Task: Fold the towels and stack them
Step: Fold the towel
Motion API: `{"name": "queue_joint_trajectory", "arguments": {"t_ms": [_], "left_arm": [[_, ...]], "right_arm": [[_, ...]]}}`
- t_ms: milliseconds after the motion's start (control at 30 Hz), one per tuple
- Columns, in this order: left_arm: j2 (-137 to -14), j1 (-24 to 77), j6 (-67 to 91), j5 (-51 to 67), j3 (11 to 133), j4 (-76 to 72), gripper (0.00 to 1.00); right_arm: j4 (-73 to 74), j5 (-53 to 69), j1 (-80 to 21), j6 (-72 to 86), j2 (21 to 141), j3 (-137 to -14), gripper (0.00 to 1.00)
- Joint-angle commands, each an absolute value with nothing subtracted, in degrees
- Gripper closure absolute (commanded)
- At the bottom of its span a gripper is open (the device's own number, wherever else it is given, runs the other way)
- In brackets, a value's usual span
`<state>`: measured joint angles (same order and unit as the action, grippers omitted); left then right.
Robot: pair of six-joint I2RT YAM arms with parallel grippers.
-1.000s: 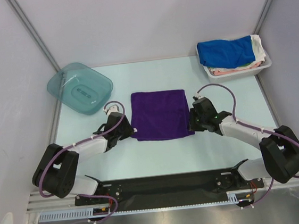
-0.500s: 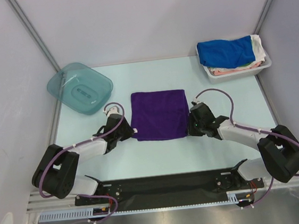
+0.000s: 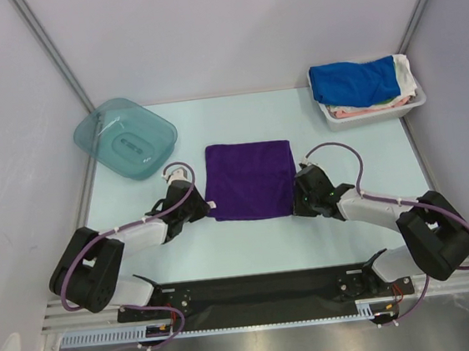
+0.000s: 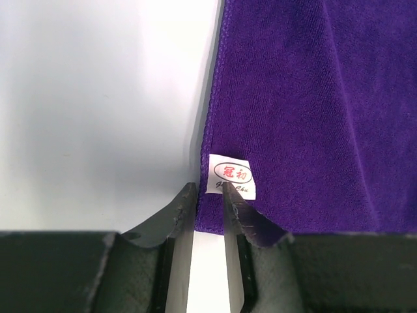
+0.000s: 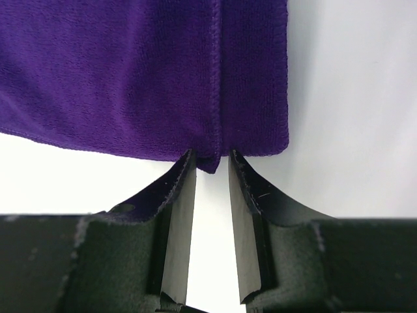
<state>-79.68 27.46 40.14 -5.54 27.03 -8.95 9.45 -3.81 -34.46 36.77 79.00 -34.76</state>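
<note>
Nearest to us, the two arms reach from their bases out over the pale table, one on each side of the dark purple terry towel. The towel lies flat as a folded rectangle in the middle of the table.

The left gripper sits low at the towel's near left corner, just below a small white tag with red lettering. Its jaws stand a narrow way apart with the towel's edge between the tips and bare table showing in the gap lower down. We cannot tell whether they pinch the cloth or only flank it.

The right gripper is at the near right corner. Here a small fold of the stitched hem fills the space between the tips, but the jaws are still part open, not yet clamped on the towel.

Farther back on the left rests a translucent teal plastic basin, well apart from the towel. At the far right corner stands a white rectangular tray. It holds a royal blue terry towel on top, a white cloth beside it and a pinkish item underneath.
</note>
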Motion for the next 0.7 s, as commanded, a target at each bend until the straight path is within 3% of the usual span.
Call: {"name": "queue_joint_trajectory", "arguments": {"t_ms": [0, 367, 500, 600, 667], "left_arm": [[-78.58, 27.33, 40.52, -4.22, 26.02, -8.88, 0.72], [-78.49, 27.25, 40.08, -3.52, 26.19, -9.14, 0.78], [-78.4, 27.25, 39.9, -3.16, 26.37, -9.23, 0.8], [-78.31, 27.33, 39.73, -2.81, 26.54, -9.14, 0.84], [-77.87, 27.25, 39.29, -2.64, 26.72, -8.79, 0.9]], "right_arm": [[8.26, -5.71, -35.07, 37.71, 78.93, -34.45, 0.69], [7.56, -5.18, -35.33, 38.58, 79.45, -35.15, 0.72], [8.26, -5.45, -35.33, 38.58, 79.37, -35.59, 0.79], [8.79, -5.36, -35.33, 38.67, 78.93, -35.68, 0.93], [9.4, -5.36, -35.33, 38.58, 78.23, -36.03, 0.95]]}}
